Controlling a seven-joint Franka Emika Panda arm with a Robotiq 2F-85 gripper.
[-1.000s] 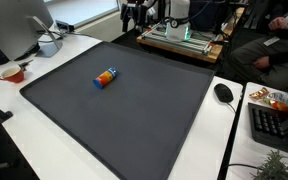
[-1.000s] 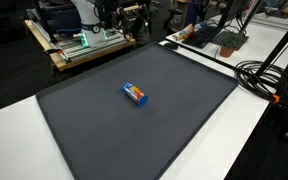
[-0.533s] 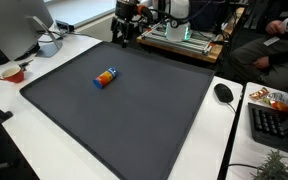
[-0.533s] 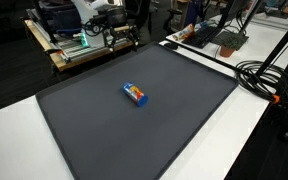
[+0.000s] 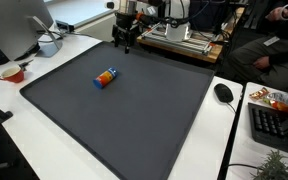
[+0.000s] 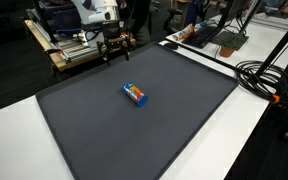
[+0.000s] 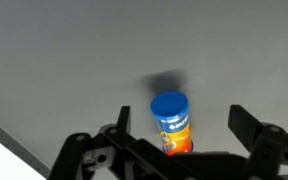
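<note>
Open mat (image 5: pixel 134 110) all round the lying can (image 5: pixel 106 77); mouse (image 5: pixel 223 93) and monitor (image 5: pixel 19 25) stand off its edges

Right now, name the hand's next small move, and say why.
Probably carry the hand, kept open, out over the mat toward the can. The can lies on its side mid-mat, while the hand hangs open above the mat's far edge, well apart from it. The wrist view frames the can between the fingers.

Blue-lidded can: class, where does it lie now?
In both exterior views the blue-lidded can lies on its side on the dark mat, apart from the open gripper near the mat's far edge.
</note>
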